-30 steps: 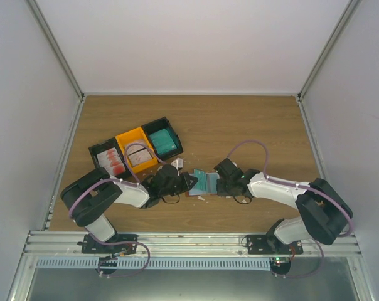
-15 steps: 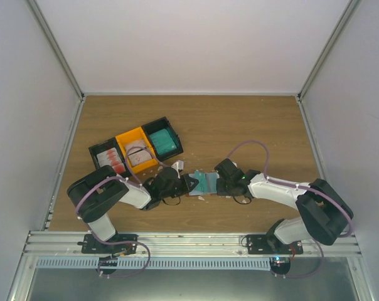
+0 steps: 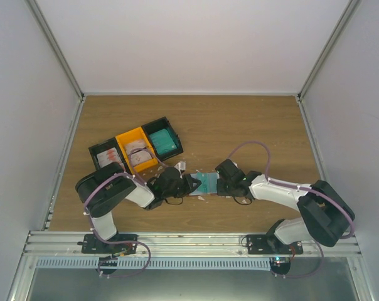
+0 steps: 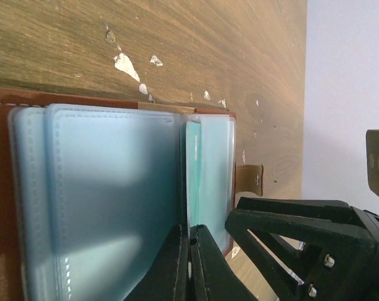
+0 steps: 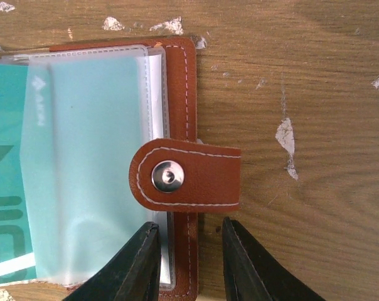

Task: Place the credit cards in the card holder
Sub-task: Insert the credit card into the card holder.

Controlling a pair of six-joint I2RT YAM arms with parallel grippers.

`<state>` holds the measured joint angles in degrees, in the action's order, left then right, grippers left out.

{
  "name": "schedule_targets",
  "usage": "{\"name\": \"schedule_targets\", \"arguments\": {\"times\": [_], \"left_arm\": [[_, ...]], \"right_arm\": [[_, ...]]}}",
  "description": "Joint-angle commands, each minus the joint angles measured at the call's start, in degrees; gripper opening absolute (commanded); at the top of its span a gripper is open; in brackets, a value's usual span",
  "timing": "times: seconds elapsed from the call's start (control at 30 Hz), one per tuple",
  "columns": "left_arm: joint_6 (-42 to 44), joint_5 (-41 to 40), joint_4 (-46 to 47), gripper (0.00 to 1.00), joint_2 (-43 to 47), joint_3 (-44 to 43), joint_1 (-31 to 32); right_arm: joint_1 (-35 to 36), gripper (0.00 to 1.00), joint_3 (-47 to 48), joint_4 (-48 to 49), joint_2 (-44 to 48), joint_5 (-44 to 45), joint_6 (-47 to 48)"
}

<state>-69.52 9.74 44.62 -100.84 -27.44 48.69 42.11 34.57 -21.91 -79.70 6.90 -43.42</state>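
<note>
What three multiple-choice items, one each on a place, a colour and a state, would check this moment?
1. Where does the card holder lie?
A at the far wall; B in a corner; C between the left gripper and the right gripper.
2. What colour is the middle bin of the three?
A blue; B orange; C white.
3. How is the card holder?
A open, snap tab unfastened; B shut and snapped; C standing on edge.

Answers:
1. C: the top view shows it on the table with a gripper at either end.
2. B: its walls are orange in the top view.
3. A: the wrist views show bare plastic sleeves and the tab lying loose.
</note>
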Motion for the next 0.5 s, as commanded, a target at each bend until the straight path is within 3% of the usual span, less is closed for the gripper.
{"name": "schedule_targets", "arguments": {"times": [0.0,0.17,0.47], "left_arm": [[-3.1,0.6,1.3,0.0,-2.2,-1.2,0.7],[-7.1,-1.6,1.3,0.0,-2.7,0.0,1.9],[-4.9,-1.7,1.6,0.0,-4.7,-2.5,2.2]], "right_arm": [[-0.1,0.3,-2.8,-2.1,-0.9,-2.1,-1.4],[-0.1,0.3,-3.3,-1.8,-0.6,-2.3,-1.8],[0.0,0.32,-3.7,-1.0,0.3,-3.4,-2.1]]}}
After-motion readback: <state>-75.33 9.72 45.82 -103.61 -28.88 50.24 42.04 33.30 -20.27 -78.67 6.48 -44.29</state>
